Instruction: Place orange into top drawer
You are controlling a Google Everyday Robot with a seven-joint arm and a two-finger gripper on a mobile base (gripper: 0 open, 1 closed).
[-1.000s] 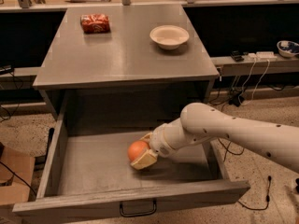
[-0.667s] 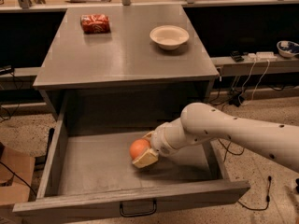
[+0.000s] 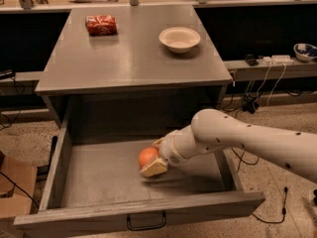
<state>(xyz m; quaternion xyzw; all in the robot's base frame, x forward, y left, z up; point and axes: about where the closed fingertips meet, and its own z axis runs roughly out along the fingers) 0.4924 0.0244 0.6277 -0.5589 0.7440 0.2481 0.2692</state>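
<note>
A dim lab, benches along the back wall, cables trailing over a speckled floor, and in the middle a grey table (image 3: 129,68) with its drawer (image 3: 148,208) pulled wide open toward us. Up on the tabletop sit a red snack packet (image 3: 101,25) and a white bowl (image 3: 179,38), both well away from the action.

Down in the drawer is where it's happening. The white arm (image 3: 237,138) reaches in from the right, and the gripper (image 3: 153,158) is low inside, right of centre. It's clamped on the orange (image 3: 147,155), with one pale finger (image 3: 154,167) showing just under the fruit. So the orange is inside the drawer walls, low over the floor. Whether it's actually touching the floor, I can't tell.

The risks from here look like this. Let go while there's a gap underneath and that smooth ball drops and rolls, though the drawer walls should catch it. Pull the arm out before the fingers spread properly and the orange gets dragged along or flicked toward the front panel. And that forearm sits close to the right wall, so a careless exit could bump the drawer.

As for direction, it's a ball. There's no long axis to speak of, no stem end visible, so it points nowhere in particular.
</note>
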